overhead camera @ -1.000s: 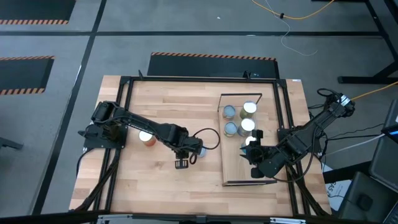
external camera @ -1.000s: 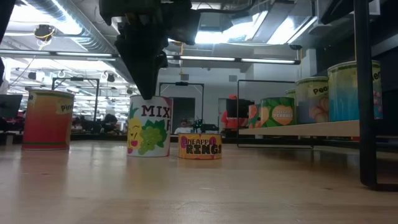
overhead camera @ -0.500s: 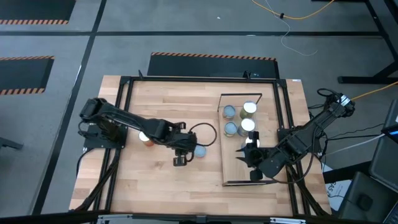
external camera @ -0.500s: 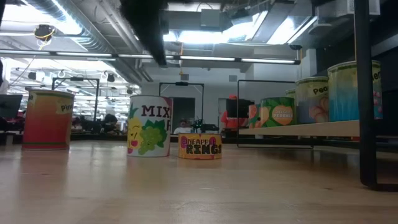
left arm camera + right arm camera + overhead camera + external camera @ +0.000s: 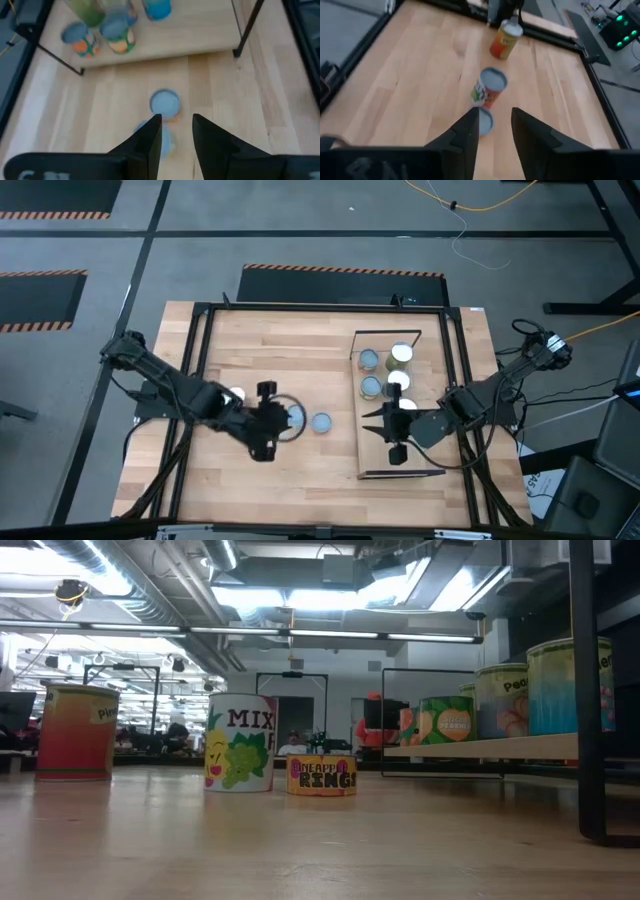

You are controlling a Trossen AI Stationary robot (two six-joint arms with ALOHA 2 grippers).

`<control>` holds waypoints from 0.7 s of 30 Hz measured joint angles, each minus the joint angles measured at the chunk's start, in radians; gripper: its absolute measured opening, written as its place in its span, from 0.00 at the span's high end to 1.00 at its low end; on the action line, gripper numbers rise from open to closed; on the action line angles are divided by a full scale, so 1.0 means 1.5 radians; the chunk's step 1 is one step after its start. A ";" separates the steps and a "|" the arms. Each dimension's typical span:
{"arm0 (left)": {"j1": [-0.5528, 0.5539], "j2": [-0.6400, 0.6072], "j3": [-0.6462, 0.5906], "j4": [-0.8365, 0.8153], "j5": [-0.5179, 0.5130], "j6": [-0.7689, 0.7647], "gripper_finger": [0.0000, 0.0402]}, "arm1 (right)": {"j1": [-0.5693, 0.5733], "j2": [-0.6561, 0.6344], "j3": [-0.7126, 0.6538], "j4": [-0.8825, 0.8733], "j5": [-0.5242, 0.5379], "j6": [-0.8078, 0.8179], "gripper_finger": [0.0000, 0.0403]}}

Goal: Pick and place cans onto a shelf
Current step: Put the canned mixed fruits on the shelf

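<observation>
Pale matt wood shelf point(image 5: 378, 452)

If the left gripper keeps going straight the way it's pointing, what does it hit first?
Probably the short blue-topped can just ahead of the open left gripper on the table; the shelf lies beyond it.

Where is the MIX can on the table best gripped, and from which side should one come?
Grip the MIX can across its curved side wall, coming from above: it stands upright, and the short can close beside it crowds one flank.
</observation>
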 joint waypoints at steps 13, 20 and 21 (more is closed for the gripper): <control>-0.094 -0.002 -0.222 0.276 -0.041 -0.063 0.75 | -0.088 0.121 0.000 0.258 -0.143 -0.156 0.71; -0.116 -0.002 -0.245 0.316 -0.043 -0.063 0.75 | -0.124 0.227 0.000 0.400 -0.175 -0.199 0.71; -0.118 -0.002 -0.245 0.317 -0.044 -0.063 0.75 | -0.130 0.241 0.000 0.413 -0.175 -0.204 0.71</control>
